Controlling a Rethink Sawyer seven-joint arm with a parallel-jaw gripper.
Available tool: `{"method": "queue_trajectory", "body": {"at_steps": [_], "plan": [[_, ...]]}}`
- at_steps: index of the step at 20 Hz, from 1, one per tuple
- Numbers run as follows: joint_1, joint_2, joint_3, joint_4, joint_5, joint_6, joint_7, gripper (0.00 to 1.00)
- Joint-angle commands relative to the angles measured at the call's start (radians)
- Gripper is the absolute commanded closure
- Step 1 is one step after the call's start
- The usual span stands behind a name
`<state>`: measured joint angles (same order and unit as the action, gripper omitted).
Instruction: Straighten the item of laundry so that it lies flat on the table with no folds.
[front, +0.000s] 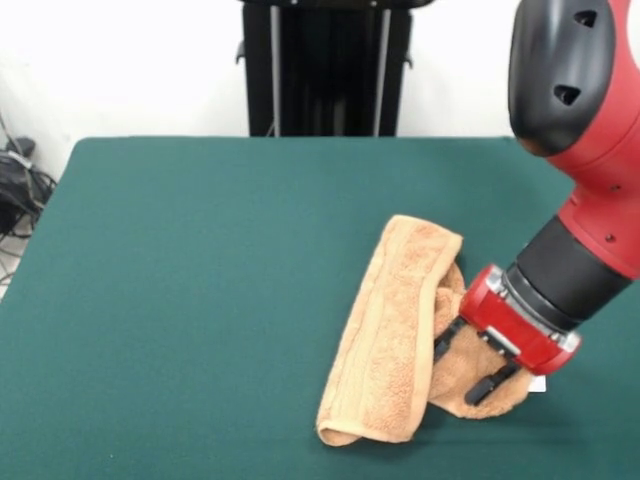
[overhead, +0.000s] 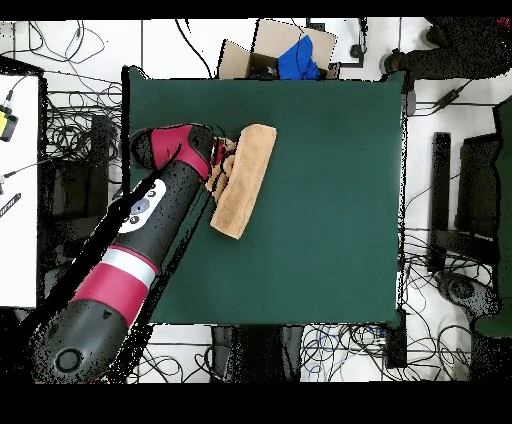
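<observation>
While the towel (front: 390, 330) lies folded, the tool (front: 468, 368) grips its edge.

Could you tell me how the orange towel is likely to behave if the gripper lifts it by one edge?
The towel is terry cloth lying folded in soft layers, so it would probably drape and sag, not hold its shape. It looks light and thin for its spread. Its looped pile on the felt-like table suggests it would drag, not slide, when pushed.
</observation>
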<state>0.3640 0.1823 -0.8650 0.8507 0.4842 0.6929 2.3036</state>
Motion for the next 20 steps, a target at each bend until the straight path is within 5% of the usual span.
{"method": "queue_trajectory", "body": {"at_steps": [1, 10, 20], "plan": [[-0.026, 0.038, 0.040, 0.159, -0.048, -0.075, 0.242, 0.00], [-0.058, -0.015, 0.094, 0.277, -0.121, -0.272, 0.119, 0.00], [-0.168, -0.180, 0.222, 0.405, -0.282, -0.382, -0.064, 0.00]]}}
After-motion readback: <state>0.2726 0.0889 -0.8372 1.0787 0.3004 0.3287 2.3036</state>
